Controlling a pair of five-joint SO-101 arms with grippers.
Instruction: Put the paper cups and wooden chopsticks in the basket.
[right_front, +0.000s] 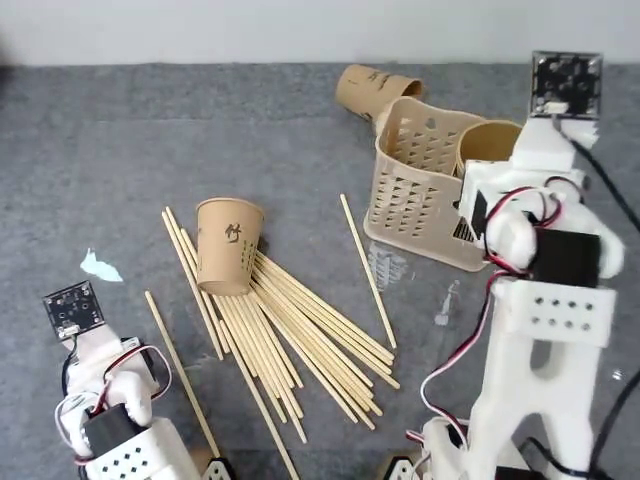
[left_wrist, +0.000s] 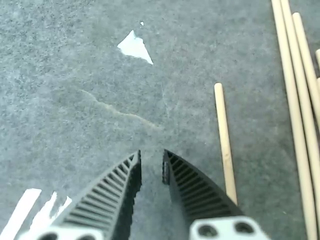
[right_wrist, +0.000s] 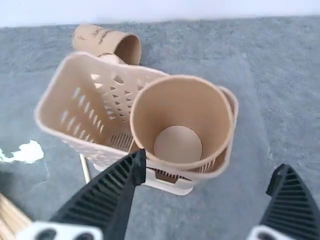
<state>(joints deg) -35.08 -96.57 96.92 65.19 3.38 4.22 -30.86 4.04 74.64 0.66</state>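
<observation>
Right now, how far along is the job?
Done: one paper cup stands in the basket, under the open right gripper. In hand: nothing; the left gripper is empty too. Left: the two cups behind the basket, the standing cup by the chopsticks, and every one of those chopsticks.

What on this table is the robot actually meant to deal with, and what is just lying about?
Part of the job:
basket
cup in the basket
two cups behind the basket
cup standing at the chopstick pile
wooden chopsticks

Just lying about:
white scrap
white marks near the basket
grey mat
</observation>
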